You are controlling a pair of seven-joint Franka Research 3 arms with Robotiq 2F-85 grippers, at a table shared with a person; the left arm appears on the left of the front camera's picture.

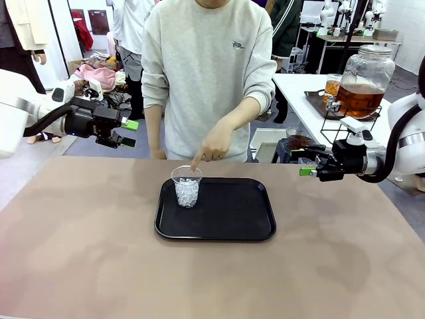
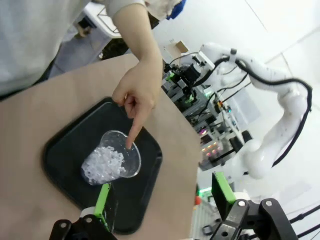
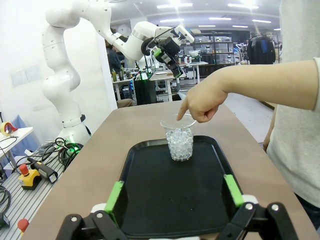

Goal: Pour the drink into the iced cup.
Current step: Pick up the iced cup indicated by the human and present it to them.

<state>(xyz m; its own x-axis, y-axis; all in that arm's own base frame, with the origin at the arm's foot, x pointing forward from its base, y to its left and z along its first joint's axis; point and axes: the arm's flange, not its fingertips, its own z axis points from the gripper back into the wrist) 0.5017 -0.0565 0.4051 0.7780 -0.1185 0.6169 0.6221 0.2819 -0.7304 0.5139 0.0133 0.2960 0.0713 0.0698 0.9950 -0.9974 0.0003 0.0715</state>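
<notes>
The iced cup is a clear plastic cup full of ice, standing on the left part of a black tray. A person's hand points a finger down at its rim. Amber-brown drink shows in a big glass jar on a side table at the far right. My left gripper hovers open, high and left of the tray. My right gripper hovers open to the right of the tray. From the left wrist I see the cup beyond my open left gripper. The cup stands far ahead of my open right gripper.
The person stands at the table's far side, right behind the tray. Next to the jar stands a small cup of amber liquid. The jar rests on a wire stand. Bare brown tabletop surrounds the tray.
</notes>
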